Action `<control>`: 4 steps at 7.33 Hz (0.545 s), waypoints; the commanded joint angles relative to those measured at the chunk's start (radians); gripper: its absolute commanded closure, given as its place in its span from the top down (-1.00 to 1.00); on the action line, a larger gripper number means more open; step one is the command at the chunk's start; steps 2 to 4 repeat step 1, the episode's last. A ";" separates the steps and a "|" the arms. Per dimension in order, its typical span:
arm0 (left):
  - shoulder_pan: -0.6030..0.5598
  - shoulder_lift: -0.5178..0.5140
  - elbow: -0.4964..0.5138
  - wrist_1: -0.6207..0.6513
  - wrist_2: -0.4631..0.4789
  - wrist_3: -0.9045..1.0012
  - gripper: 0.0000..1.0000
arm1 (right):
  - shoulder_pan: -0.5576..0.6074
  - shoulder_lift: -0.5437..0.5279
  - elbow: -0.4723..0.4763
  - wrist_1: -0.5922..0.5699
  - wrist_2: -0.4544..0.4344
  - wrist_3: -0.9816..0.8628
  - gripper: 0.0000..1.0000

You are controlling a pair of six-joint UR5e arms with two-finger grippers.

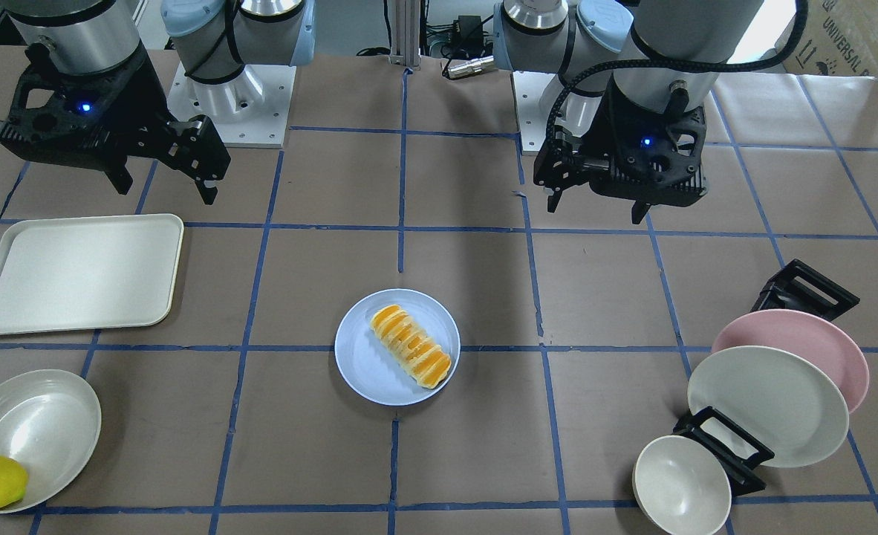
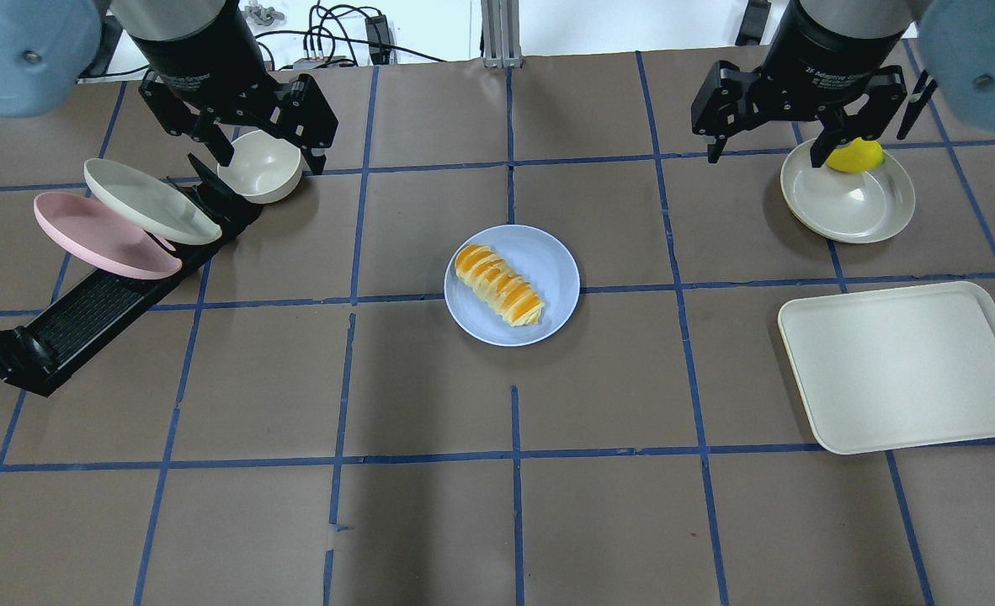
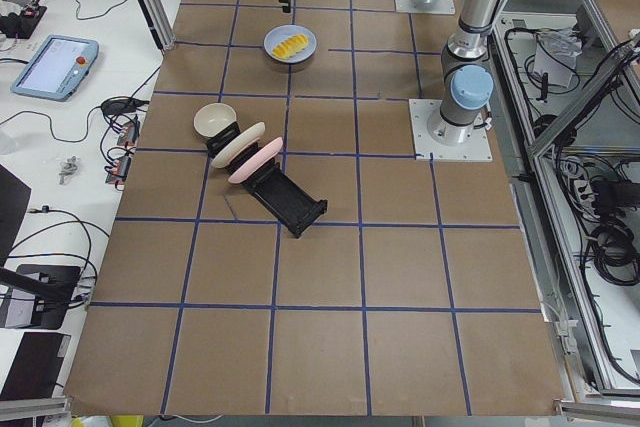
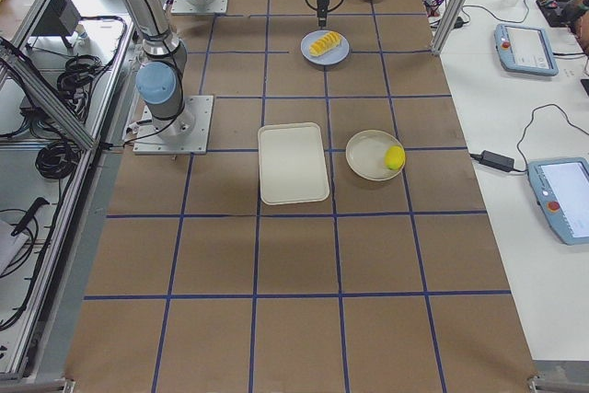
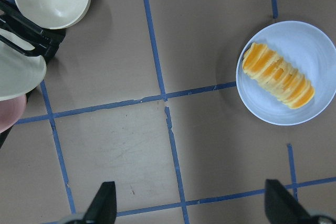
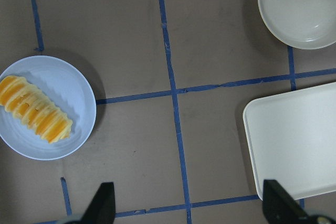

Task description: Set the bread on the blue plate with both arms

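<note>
The bread point(image 2: 498, 285), a ridged orange-and-cream loaf, lies diagonally on the blue plate point(image 2: 552, 261) at the table's centre. It also shows in the front view point(image 1: 409, 355) and in both wrist views point(image 5: 278, 75) point(image 6: 35, 109). My left gripper point(image 2: 270, 156) is open and empty, raised above the far left of the table off to the side of a small bowl. My right gripper point(image 2: 767, 151) is open and empty, raised above the far right. Both are well away from the plate point(image 1: 357, 364).
A cream tray point(image 2: 901, 370) lies at the right. A cream plate point(image 2: 851, 210) beyond it holds a yellow lemon point(image 2: 855, 156). At the left a black rack point(image 2: 85, 311) holds a pink plate point(image 2: 93, 236) and a cream plate point(image 2: 148, 202), beside a cream bowl point(image 2: 258, 172).
</note>
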 commanded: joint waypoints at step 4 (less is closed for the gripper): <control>-0.001 -0.007 0.004 0.002 0.000 -0.006 1.00 | -0.001 0.002 0.000 0.000 -0.001 -0.002 0.99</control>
